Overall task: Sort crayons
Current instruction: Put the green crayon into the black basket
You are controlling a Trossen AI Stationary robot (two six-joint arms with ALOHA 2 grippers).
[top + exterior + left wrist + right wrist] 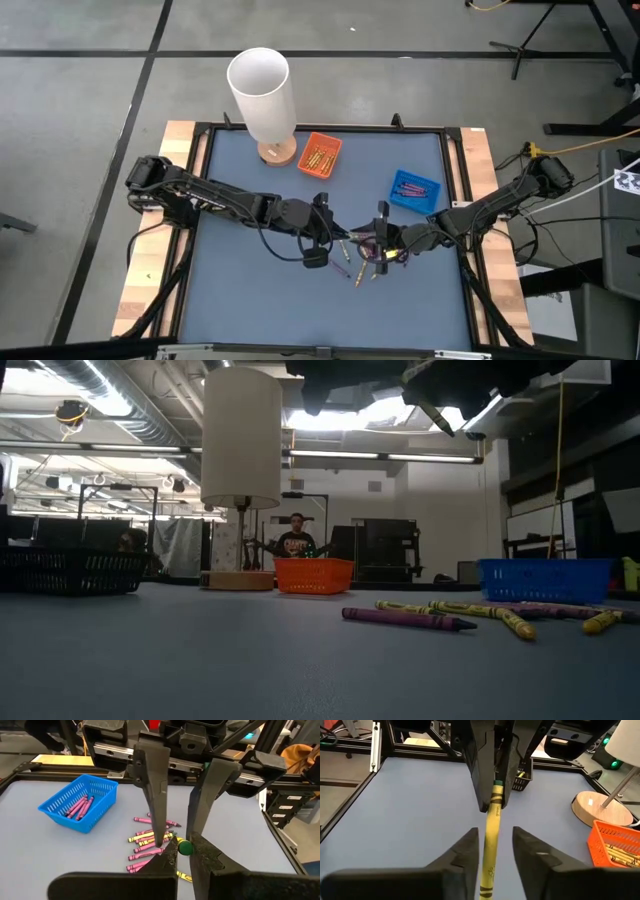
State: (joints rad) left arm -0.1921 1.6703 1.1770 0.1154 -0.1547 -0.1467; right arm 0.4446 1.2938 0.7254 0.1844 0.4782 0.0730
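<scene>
1. Right wrist view: right hand (495,847) stands spread, its two fingers clear on either side of a yellow crayon (489,840) that passes between them without being pinched.
2. Same view: left hand (492,802) is pressed together on the far end of that yellow crayon, which hangs from it; the stick's long axis runs straight from the left hand back toward the right wrist.
3. Left wrist view: the crayon shows end-on as a greenish tip (185,847) between the left hand's fingers (159,795), with the right hand's fingers opposite it.
4. High view: both hands meet just in front of the blue tray (414,191), the left hand (338,238) toward the orange tray's side, the right hand (382,243) nearer the blue tray.
5. Loose crayons (358,262), purple and yellow, lie on the bench (250,290) under and just in front of the hands.
6. Orange tray (320,155) holds yellow sticks and stands beside the lamp (263,95), on the left arm's side; blue tray holds purple ones.
7. Judgement: the yellow crayon now belongs to the left arm, the nearer arm to the orange tray.
</scene>
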